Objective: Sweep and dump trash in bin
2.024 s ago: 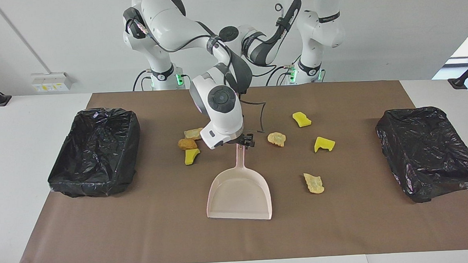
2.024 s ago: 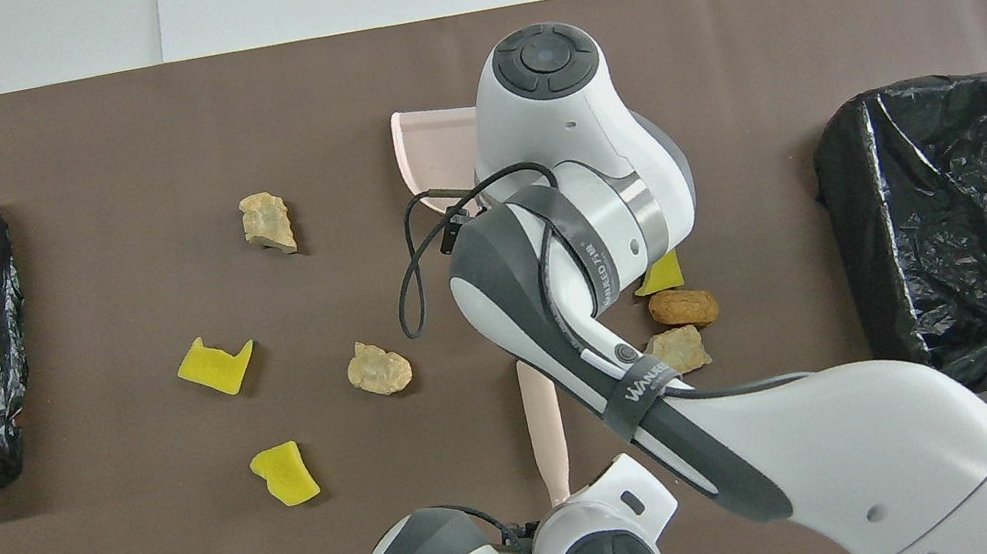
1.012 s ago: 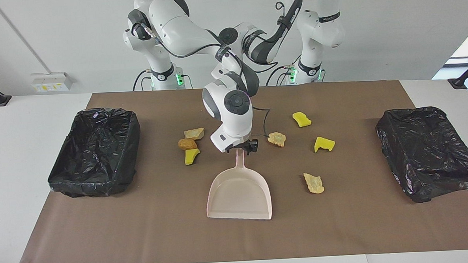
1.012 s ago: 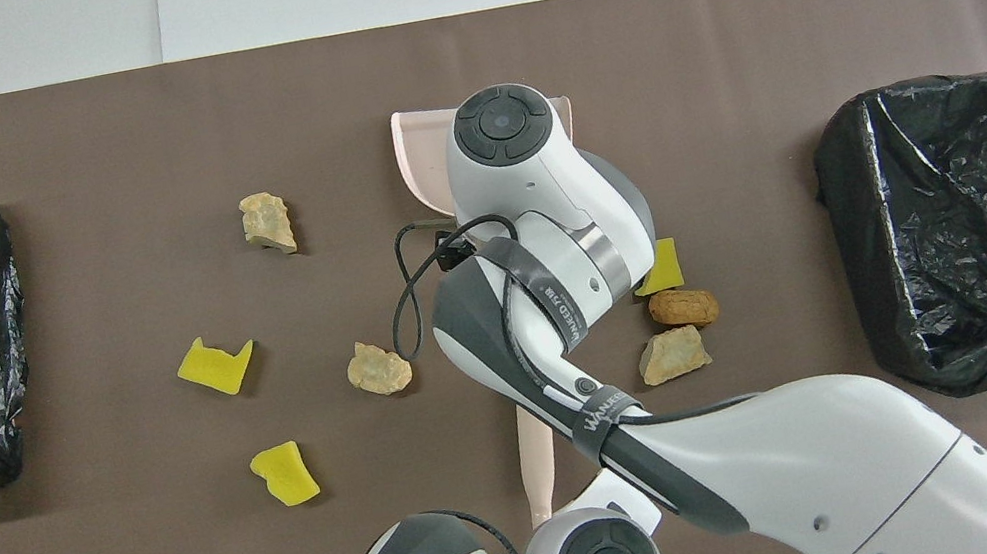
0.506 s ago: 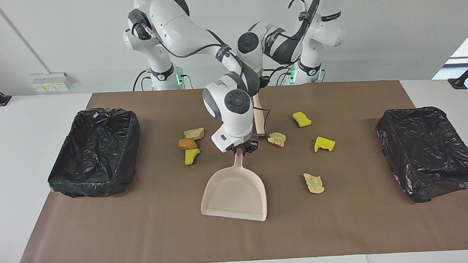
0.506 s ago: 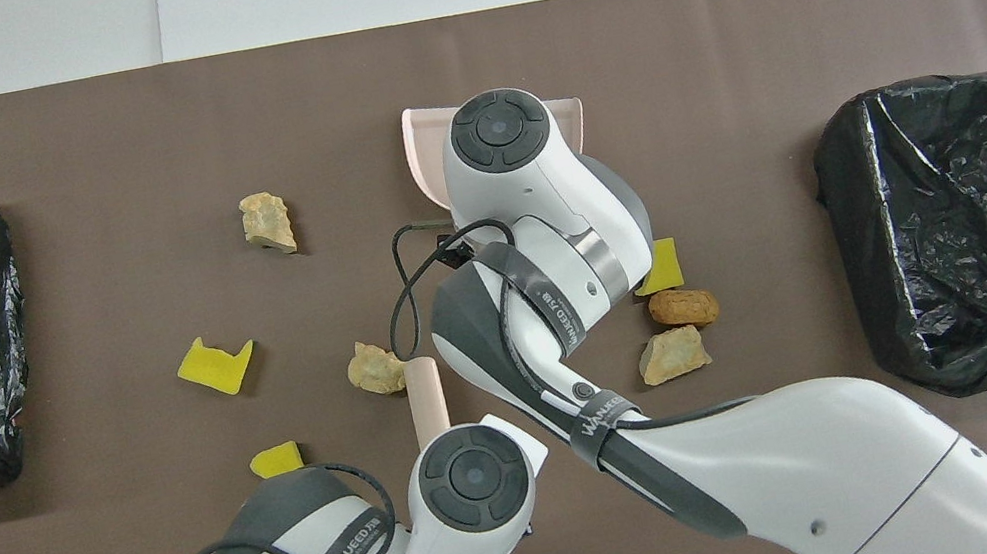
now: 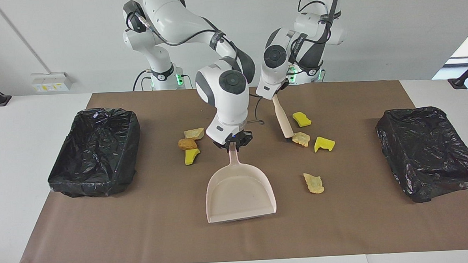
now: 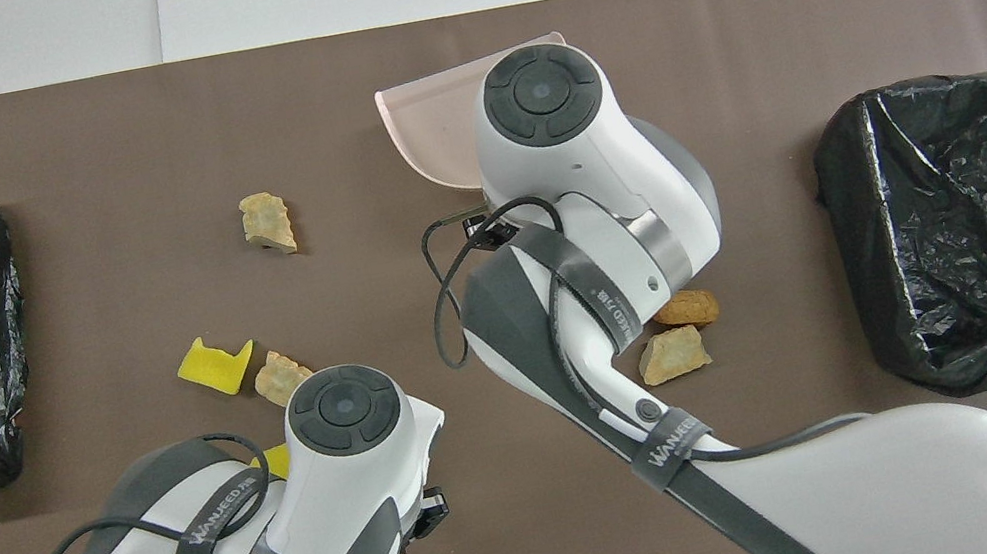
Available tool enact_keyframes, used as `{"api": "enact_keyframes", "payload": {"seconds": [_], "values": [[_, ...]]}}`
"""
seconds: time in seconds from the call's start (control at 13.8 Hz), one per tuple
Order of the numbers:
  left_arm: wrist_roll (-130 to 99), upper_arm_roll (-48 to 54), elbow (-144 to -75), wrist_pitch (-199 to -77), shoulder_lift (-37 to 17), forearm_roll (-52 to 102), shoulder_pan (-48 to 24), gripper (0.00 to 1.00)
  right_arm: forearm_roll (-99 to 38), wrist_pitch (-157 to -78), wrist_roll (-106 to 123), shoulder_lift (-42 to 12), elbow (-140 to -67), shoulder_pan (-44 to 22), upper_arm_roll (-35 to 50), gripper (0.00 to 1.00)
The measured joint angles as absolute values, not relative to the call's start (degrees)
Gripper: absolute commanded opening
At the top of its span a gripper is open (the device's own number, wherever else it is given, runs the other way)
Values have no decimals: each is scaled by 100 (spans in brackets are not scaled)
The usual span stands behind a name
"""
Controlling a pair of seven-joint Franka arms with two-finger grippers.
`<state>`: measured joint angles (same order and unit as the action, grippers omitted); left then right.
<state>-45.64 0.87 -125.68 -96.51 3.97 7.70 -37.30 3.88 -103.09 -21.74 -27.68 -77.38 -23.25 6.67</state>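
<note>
Since a second earlier, the left gripper (image 7: 276,93) had swung its brush (image 7: 282,119) out toward the left arm's end, pushing one pale chunk (image 7: 301,138) close beside a bright yellow piece (image 7: 324,143), and the pink dustpan (image 7: 240,192) had turned slightly. Brown paper (image 7: 143,230) covered most of the white table (image 7: 7,177), with a plain pale wall (image 7: 56,36) rising past the arm bases. Black-lined bins (image 7: 96,151) (image 7: 430,150) sat at either end of the paper. The left gripper was clenched on the brush handle, bristle end down at the pale chunk. The right gripper (image 7: 233,141) clasped the dustpan's handle, the pan held up above mid-table. Three chunks (image 7: 190,143) clustered toward the right arm's end beside that handle; another yellow piece (image 7: 301,119) lay nearer the robots, and a pale one (image 7: 313,183) lay alone beside the pan. From overhead, both arms hid parts of the pan and trash.
</note>
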Motion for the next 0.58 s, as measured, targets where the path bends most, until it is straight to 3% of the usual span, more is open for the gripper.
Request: {"api": "enact_keyframes", "payload": {"seconds": [0.36,0.58], "values": [[-4409,73,-12352,-9924,831,770,-2903,0,402,-8659,-29,-1506,-7981,-1922,671,0],[-4344,61,-12153,-10646,600,771,-2478,0,472,-8587,1467,-953,-8757,-2030,708,0]]}}
